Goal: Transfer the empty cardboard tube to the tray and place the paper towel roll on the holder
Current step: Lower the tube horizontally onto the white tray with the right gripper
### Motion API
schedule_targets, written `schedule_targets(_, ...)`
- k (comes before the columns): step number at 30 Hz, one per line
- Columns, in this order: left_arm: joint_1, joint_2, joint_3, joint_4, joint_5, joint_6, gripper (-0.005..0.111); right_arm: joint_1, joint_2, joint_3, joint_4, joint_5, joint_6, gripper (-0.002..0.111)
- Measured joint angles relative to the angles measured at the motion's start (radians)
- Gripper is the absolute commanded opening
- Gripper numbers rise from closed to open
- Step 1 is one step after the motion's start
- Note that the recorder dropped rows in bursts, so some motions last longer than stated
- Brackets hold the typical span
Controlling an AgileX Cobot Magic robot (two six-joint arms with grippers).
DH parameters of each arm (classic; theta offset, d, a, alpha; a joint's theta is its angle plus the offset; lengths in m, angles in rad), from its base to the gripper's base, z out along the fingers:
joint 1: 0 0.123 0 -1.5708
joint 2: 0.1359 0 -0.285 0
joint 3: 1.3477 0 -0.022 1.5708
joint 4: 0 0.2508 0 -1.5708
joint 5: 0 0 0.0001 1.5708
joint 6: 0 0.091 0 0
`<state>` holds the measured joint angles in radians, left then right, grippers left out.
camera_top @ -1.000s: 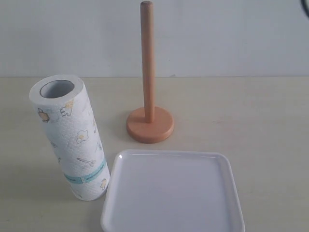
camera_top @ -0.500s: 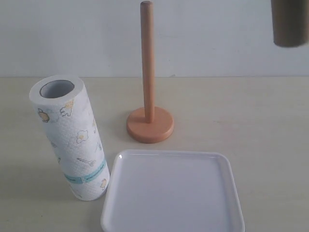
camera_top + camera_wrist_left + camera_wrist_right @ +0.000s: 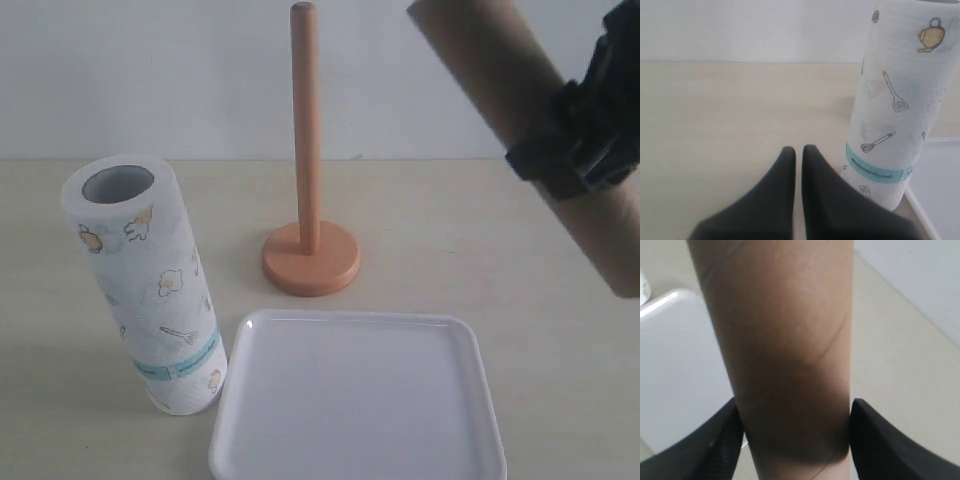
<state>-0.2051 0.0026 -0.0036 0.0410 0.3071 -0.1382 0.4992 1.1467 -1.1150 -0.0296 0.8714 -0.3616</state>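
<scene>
Cardboard tube hangs tilted in the air above the counter, to the right of the holder and clear of the tray. The right end effector clamps it midway. Left end effector has its fingers together, holding nothing, near the upright paper towel roll.
</scene>
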Motion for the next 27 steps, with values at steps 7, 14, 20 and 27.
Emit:
schedule_targets(7, 0.000, 0.000, 0.000, 0.000, 0.000, 0.000, 0.004, 0.015, 0.147, 0.000, 0.094, 0.085, -0.109, 0.000)
schedule_targets(14, 0.000, 0.000, 0.000, 0.000, 0.000, 0.000, 0.004, 0.193, 0.319, 0.000, 0.042, 0.076, -0.106, 0.000)
schedule_targets(20, 0.000, 0.000, 0.000, 0.000, 0.000, 0.000, 0.004, 0.286, 0.476, 0.000, -0.136, 0.056, 0.000, 0.000)
schedule_targets(27, 0.000, 0.000, 0.000, 0.000, 0.000, 0.000, 0.004, 0.359, 0.612, 0.000, -0.240, -0.041, 0.042, 0.000)
